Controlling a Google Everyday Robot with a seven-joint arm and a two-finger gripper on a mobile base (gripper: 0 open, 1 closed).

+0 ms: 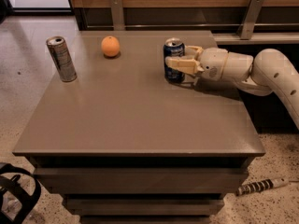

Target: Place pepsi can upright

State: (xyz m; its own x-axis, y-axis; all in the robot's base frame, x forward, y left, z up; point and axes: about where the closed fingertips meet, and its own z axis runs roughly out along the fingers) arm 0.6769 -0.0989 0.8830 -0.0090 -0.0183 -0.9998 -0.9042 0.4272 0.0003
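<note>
Two cans (61, 59) (174, 59), one orange (110, 46), one tabletop pincer (179, 56)

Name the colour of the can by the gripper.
Dark blue, white markings, silver top: the can, in the camera view, with the gripper at it.

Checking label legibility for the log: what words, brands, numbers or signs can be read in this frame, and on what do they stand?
No text is legible.
pepsi can, upright on the table with the gripper at it: white markings, too blurred to read.
silver can, far left: no readable print.
orange: no text.
</note>
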